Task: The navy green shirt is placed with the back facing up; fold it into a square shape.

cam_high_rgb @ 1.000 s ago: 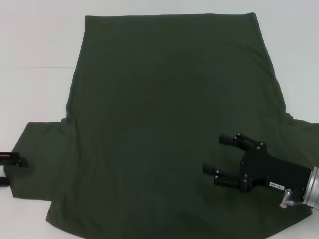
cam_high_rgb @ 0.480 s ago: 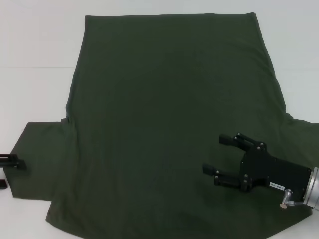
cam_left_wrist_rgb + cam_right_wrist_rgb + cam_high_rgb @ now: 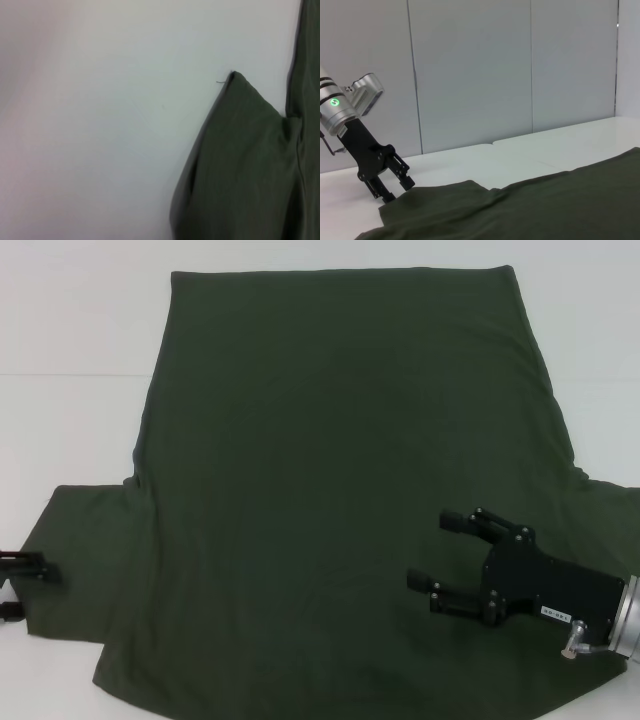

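The navy green shirt point(image 3: 340, 490) lies flat on our white surface point(image 3: 70, 330), soft and floppy, so our open left tool point(image 3: 20, 585) should pinch its sleeve edge while our open right tool point(image 3: 440, 555) hovers above.

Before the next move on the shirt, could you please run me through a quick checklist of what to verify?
1. The navy green shirt lies flat and spread on the white table: ok.
2. Left hand at the edge of the shirt's left sleeve: ok.
3. Left hand has fabric between its fingers: cannot tell.
4. Right hand open, above the shirt's right side: ok.
5. Right hand at an edge or sleeve it could grasp: not ok, it is over the body fabric.
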`<state>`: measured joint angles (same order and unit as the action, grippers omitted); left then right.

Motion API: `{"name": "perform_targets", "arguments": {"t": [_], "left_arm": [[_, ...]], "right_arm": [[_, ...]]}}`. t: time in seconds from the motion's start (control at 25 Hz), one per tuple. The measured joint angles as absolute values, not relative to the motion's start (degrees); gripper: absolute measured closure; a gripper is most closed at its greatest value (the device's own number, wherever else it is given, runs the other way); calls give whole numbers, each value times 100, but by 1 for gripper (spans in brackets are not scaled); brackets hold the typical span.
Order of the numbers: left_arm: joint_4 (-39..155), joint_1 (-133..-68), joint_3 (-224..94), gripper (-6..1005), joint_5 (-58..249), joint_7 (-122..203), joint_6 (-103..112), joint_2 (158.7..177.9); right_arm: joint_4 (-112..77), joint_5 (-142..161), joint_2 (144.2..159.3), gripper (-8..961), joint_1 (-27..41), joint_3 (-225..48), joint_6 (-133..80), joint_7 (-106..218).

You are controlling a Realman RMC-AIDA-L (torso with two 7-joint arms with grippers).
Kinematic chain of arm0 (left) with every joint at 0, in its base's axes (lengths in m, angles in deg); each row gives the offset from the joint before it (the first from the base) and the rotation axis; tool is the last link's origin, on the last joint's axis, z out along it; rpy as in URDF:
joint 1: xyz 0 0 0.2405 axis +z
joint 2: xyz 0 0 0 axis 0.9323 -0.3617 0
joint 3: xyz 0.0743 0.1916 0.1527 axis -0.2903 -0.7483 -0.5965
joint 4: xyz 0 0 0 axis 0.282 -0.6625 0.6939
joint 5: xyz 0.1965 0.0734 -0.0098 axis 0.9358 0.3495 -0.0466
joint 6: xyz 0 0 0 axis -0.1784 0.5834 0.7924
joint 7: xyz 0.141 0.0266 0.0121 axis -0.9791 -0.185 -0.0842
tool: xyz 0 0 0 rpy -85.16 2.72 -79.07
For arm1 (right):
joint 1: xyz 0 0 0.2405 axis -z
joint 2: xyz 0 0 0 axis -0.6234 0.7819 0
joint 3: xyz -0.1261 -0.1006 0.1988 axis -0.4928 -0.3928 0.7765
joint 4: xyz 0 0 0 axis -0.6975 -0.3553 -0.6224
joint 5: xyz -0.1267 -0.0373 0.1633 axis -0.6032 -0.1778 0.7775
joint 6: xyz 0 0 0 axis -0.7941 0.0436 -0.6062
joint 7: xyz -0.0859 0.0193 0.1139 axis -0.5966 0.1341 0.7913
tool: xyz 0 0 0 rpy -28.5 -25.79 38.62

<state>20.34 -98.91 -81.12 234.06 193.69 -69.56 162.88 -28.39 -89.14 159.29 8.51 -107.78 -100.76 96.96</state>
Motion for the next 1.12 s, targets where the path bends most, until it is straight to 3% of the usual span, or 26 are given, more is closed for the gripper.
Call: {"name": "perform_targets", "arguments": {"t": [0.56, 1.12], "left_arm": [[2214, -10105, -8171, 208, 23415, 19329, -6968, 16304], [2067, -10179, -8676, 367, 23445, 19199, -6783, 16334]], "right_arm": [[-2817, -8914, 15929, 28, 850, -10778, -10088, 9696], [-2806, -8900, 15920, 28, 850, -10777, -10206, 9686]]}}
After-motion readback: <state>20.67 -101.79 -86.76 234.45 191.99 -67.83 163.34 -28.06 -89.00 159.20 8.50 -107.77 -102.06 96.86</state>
